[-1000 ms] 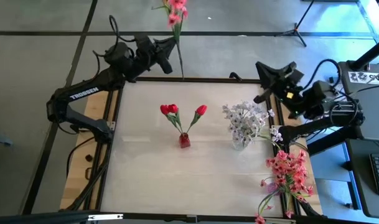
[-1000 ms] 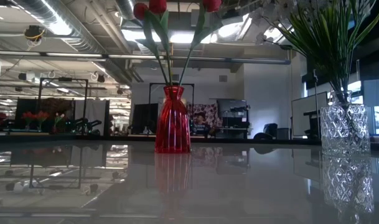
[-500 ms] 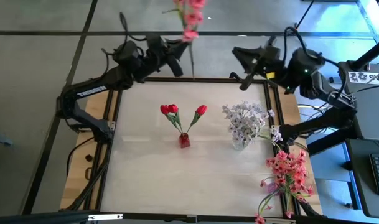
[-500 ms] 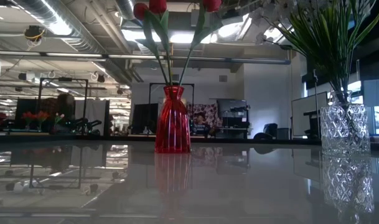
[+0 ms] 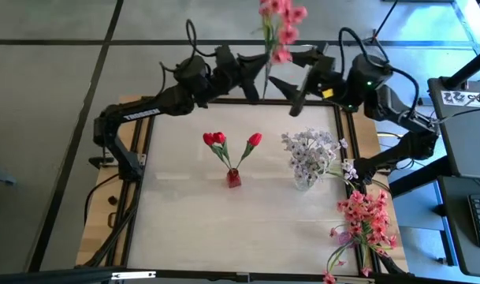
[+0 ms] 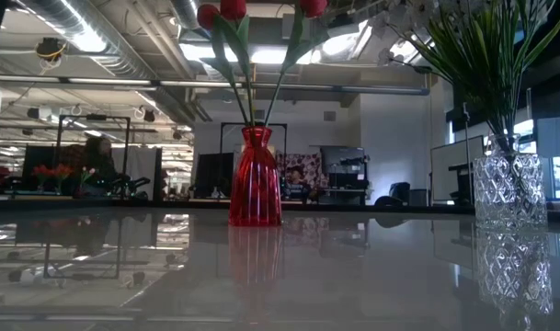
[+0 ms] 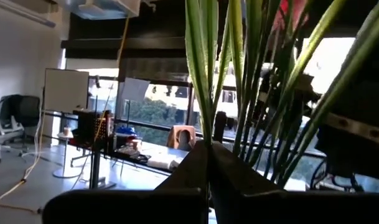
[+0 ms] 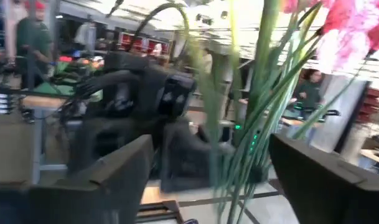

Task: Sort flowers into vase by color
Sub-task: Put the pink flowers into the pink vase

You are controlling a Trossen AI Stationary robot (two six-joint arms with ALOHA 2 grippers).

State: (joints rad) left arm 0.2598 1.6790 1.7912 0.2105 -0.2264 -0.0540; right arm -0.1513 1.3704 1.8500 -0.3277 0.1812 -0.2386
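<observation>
One pink blossom spray (image 5: 277,28) is held upright, beyond the worktop's (image 5: 184,229) far edge, in the shut left gripper (image 5: 258,69); the wide-open right gripper (image 5: 291,85) is placed just beside its stem.

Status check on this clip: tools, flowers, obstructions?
Left tool shut on pink spray beyond table's far edge. Right tool open around its stem. Nothing obstructing.
</observation>
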